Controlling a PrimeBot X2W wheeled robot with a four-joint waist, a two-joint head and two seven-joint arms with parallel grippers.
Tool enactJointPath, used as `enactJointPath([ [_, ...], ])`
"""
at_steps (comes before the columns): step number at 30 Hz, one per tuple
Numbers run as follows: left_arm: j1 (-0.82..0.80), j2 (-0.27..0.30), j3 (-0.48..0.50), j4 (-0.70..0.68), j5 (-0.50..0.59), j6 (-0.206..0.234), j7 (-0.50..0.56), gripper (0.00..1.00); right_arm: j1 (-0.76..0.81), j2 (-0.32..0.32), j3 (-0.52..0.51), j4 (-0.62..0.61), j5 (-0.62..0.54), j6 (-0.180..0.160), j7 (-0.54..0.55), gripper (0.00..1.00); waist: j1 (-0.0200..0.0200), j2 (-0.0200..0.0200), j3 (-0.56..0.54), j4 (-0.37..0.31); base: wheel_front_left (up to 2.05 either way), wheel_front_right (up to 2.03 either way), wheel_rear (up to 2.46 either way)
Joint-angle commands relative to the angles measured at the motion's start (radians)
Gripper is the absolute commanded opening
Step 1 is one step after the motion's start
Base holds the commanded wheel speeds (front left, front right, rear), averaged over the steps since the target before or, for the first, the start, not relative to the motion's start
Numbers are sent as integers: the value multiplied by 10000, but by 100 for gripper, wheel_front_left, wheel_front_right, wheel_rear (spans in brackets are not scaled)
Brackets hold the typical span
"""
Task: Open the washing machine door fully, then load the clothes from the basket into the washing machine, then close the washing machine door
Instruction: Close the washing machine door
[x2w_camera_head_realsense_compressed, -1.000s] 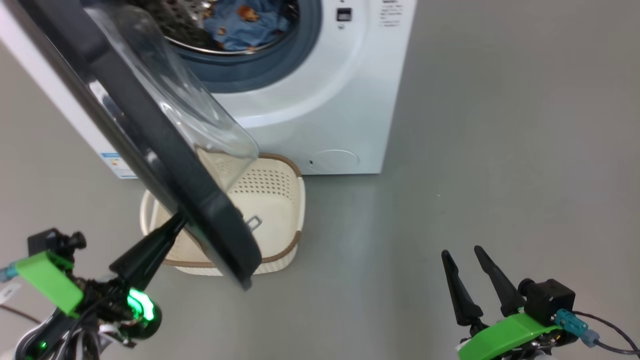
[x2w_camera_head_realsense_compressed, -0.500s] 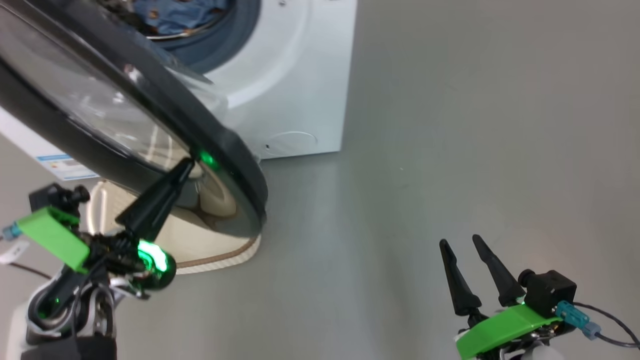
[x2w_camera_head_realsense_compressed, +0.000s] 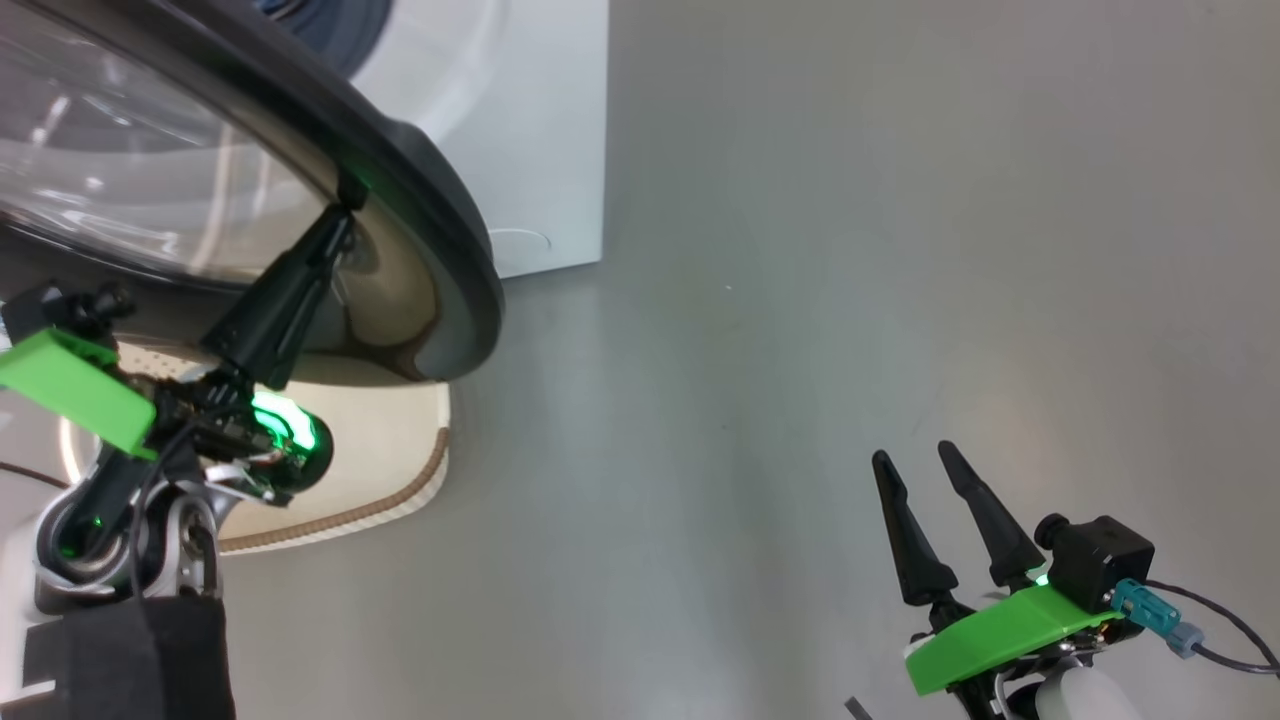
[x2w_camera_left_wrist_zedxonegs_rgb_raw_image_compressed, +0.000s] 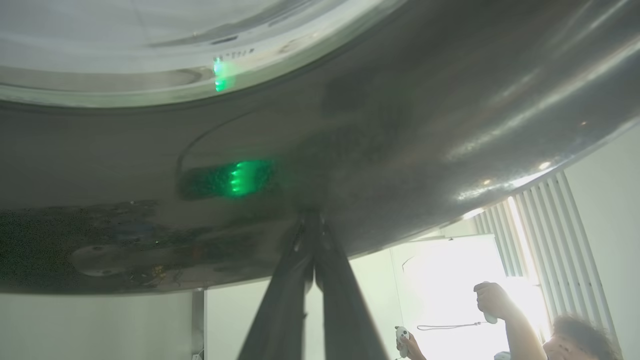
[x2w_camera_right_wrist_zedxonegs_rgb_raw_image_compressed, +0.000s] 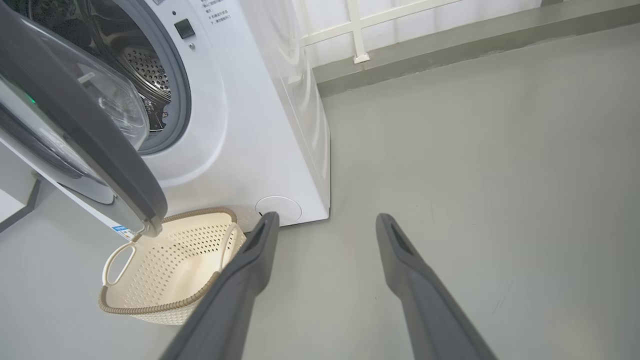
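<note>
One person in left wrist view, basket in right

Head view looks down. Left wrist view: door just ahead of left claw, seemingly touching. Right wrist, farther back, shares door, basket with head.

The door (ajar) overhangs the basket, probably blocking it; floor beside open.
</note>
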Motion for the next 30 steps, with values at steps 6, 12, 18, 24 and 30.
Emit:
enactJointPath([
  [6, -311, 189, 397, -157, 212, -99, -37, 0, -267, 41, 171, -301, 123, 62, -59, 100, 0, 0, 149, -168, 0, 0, 0],
  [12, -35, 189, 484, -88, 357, -99, -177, 0, -229, 41, 87, -278, 122, 62, -59, 100, 0, 0, -120, 57, 0, 0, 0],
  [18, 357, 189, 588, -50, 574, -99, -501, 0, -159, 41, 102, -193, 113, 62, -59, 100, 0, 0, -501, 344, 0, 0, 0],
  [24, 755, 189, 801, -67, 971, -99, -1407, 0, -37, 41, 106, -85, 85, 62, -59, 100, 0, 0, -983, 670, 0, 0, 0],
  [30, 1094, 189, 845, -63, 1181, -99, -2031, 0, 75, 41, 102, -111, 61, 62, -59, 100, 0, 0, -1383, 851, 0, 0, 0],
])
